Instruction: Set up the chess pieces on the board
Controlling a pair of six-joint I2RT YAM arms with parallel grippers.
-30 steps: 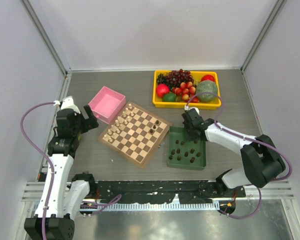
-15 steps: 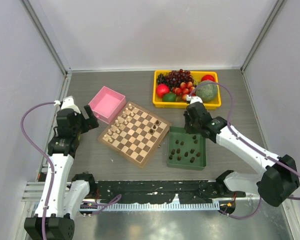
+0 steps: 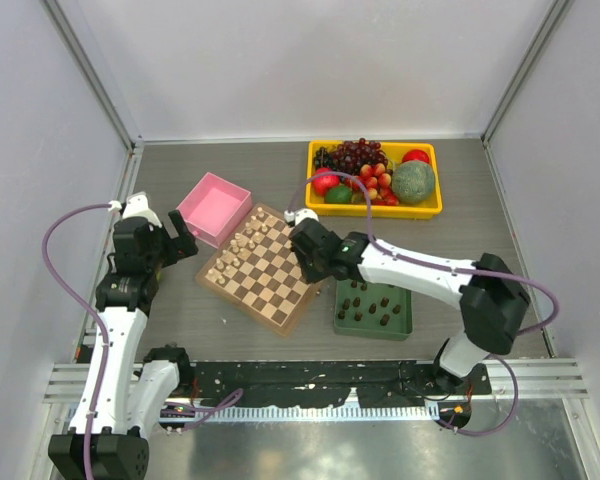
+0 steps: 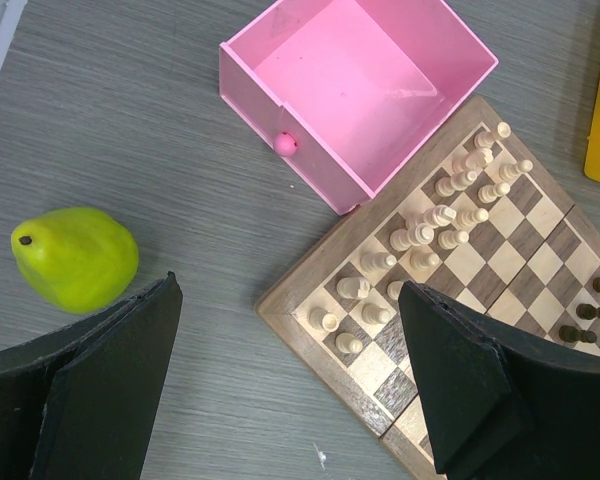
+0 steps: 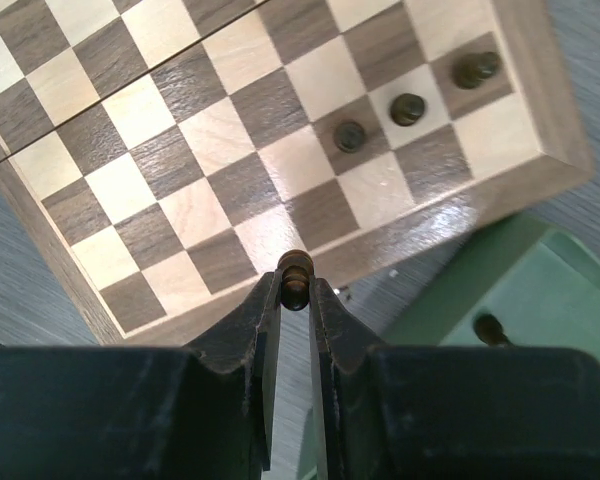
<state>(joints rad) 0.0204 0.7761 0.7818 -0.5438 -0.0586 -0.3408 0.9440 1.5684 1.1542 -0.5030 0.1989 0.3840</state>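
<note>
Pinching one dark chess piece (image 5: 296, 270), the right claw (image 5: 295, 290) hovers over the border of the board (image 3: 263, 290), where three dark pieces (image 5: 408, 108) stand in a line near one corner and the cream pieces (image 4: 430, 215) occupy two rows on the opposite side. About a dozen more dark figures lie in the green tray (image 3: 372, 333) just beside the board, so most of the dark side's setup appears undone. The left claw (image 4: 285, 375) hangs spread and empty above the tabletop (image 4: 180, 150).

Grey wood-grain table (image 3: 170, 175), chessboard (image 3: 270, 290) at centre, pink box (image 3: 214, 208), green tray (image 3: 373, 334), yellow bin (image 3: 410, 210), green pear (image 4: 75, 258) lying on it
</note>
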